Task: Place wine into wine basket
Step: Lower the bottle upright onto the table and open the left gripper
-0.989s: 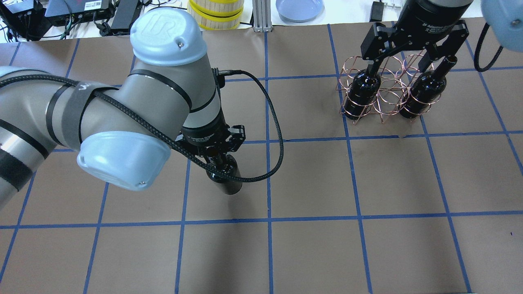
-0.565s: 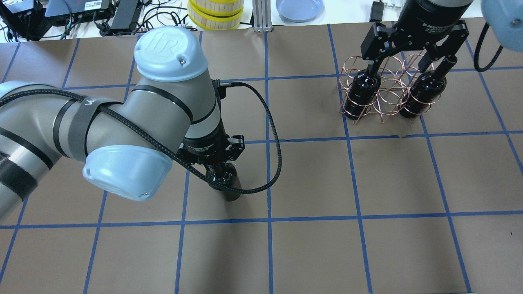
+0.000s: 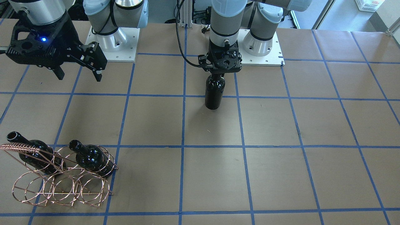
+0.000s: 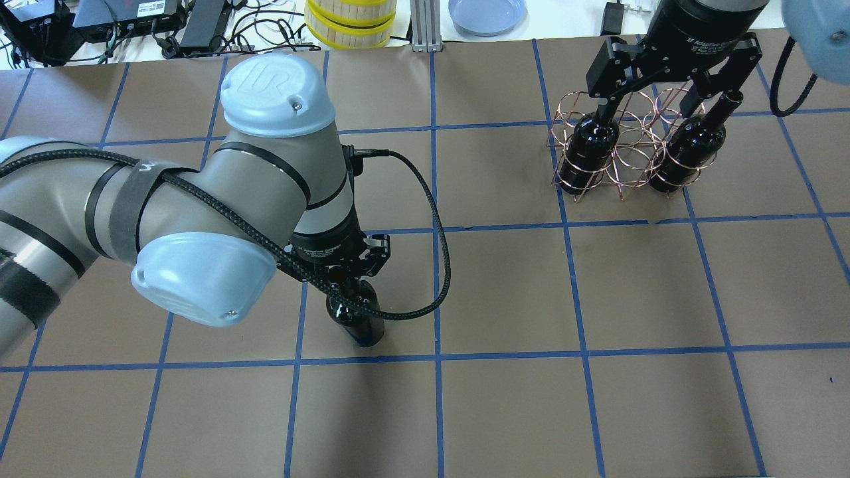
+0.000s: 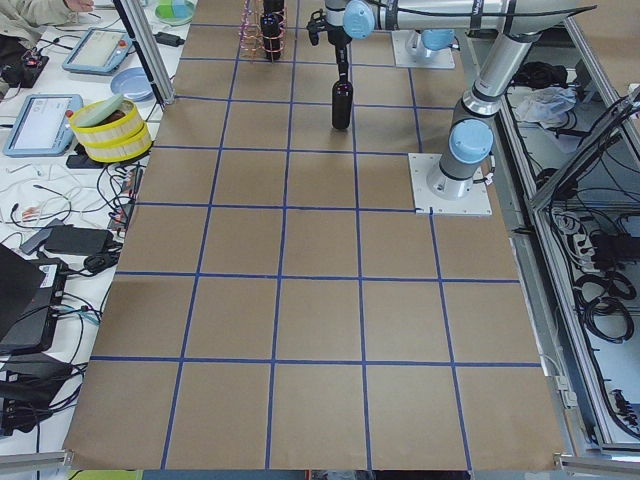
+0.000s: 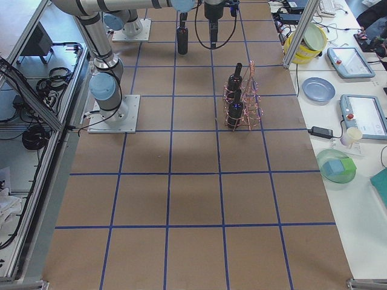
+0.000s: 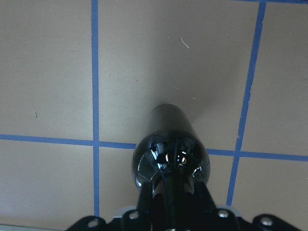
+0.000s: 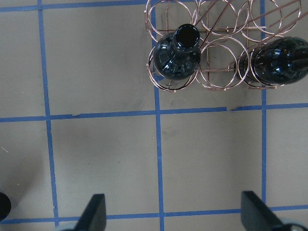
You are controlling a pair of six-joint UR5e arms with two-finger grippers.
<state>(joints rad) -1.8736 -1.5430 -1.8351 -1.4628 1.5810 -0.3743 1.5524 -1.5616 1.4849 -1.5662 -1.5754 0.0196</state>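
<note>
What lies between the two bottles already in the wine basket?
Only an empty middle ring of the wine basket; the right wrist view shows it clearly.

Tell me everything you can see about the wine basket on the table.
The wine basket is a copper-coloured wire rack of round rings in two rows, with a triangular frame and coiled handle. It stands on the brown-papered table. Two dark bottles lean in its end rings; the ring between them is empty. The open right gripper hangs higher up, not touching.
</note>
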